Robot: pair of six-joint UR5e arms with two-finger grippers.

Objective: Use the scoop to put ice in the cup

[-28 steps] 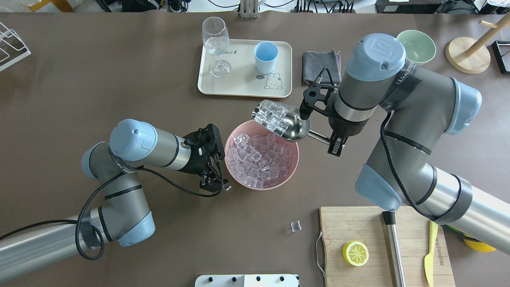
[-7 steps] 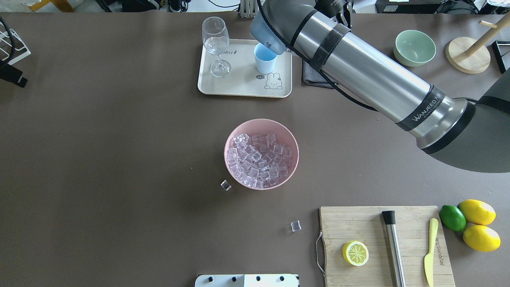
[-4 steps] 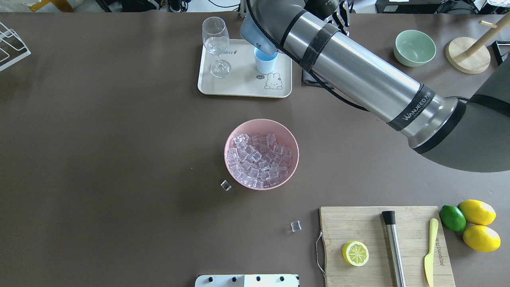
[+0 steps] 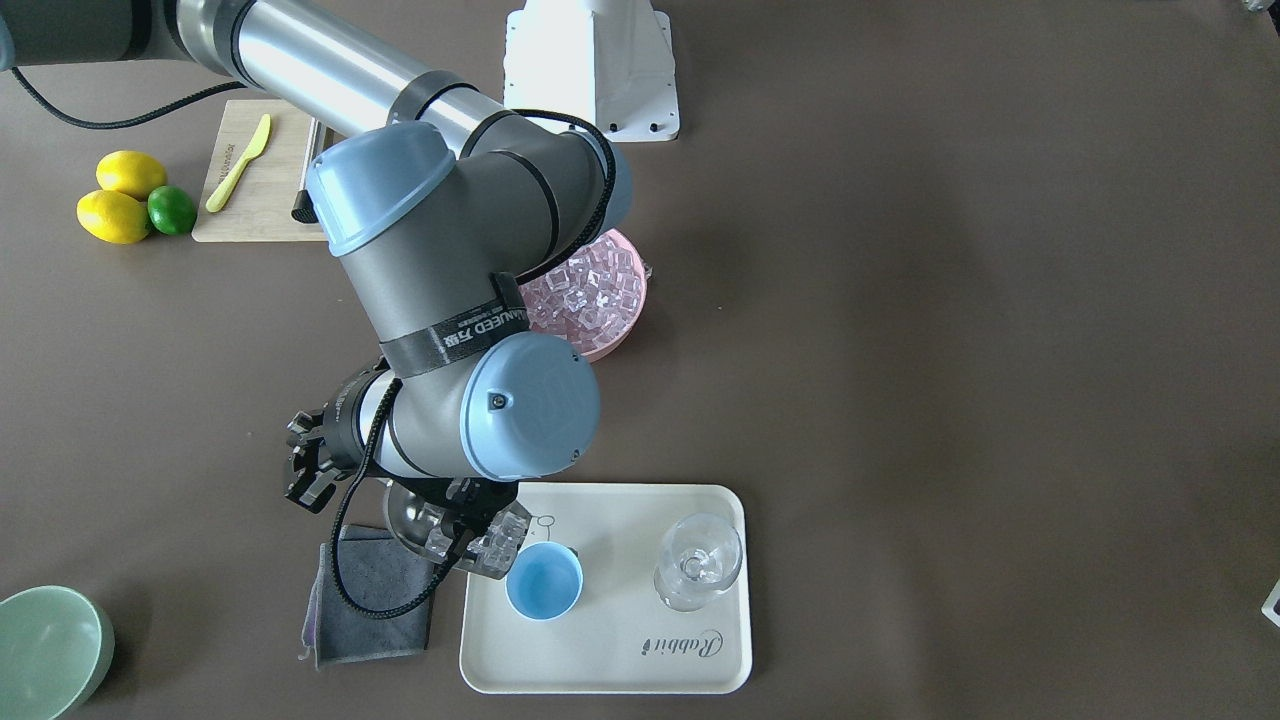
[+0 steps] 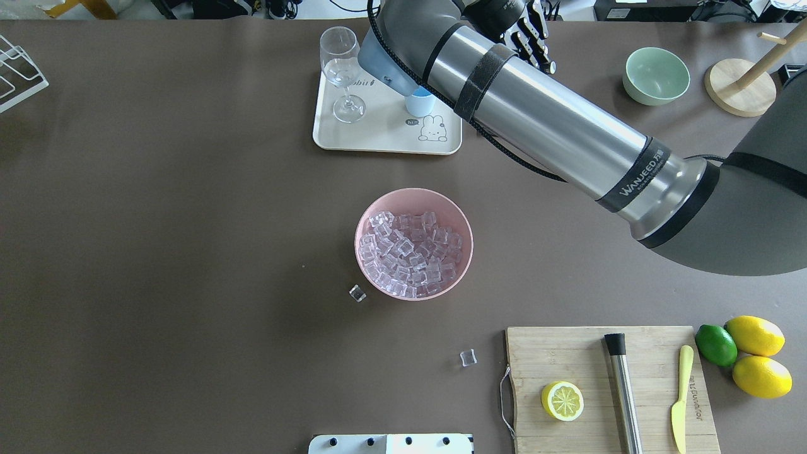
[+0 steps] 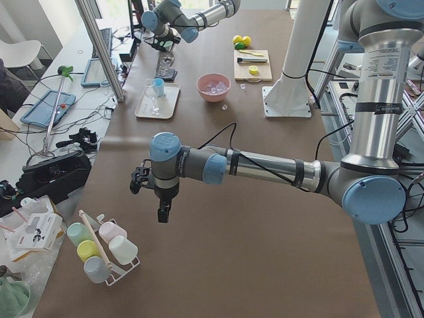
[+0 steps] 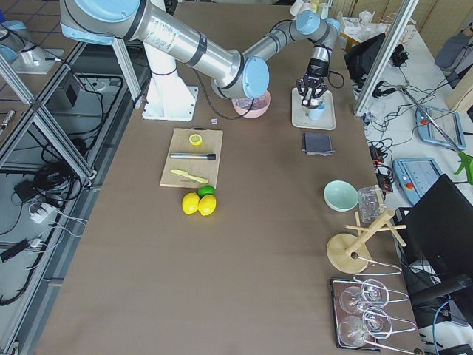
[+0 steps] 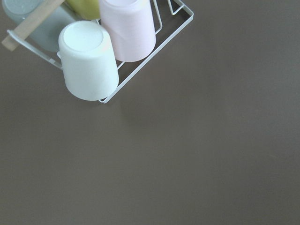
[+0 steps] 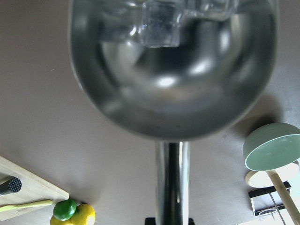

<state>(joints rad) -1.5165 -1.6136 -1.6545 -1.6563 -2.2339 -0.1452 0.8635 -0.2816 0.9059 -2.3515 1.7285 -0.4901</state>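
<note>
Right fingers grip the scoop; its ice just beside the cup.

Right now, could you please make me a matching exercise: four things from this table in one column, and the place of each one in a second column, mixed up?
Things:
1. cup
2. scoop
3. pink bowl
4. half lemon

Places:
A. on the wooden board
B. in the middle of the table, full of ice
C. standing on the tray
D. lifted beside the cup, carrying ice

Pairs: 1-C, 2-D, 3-B, 4-A.
</note>
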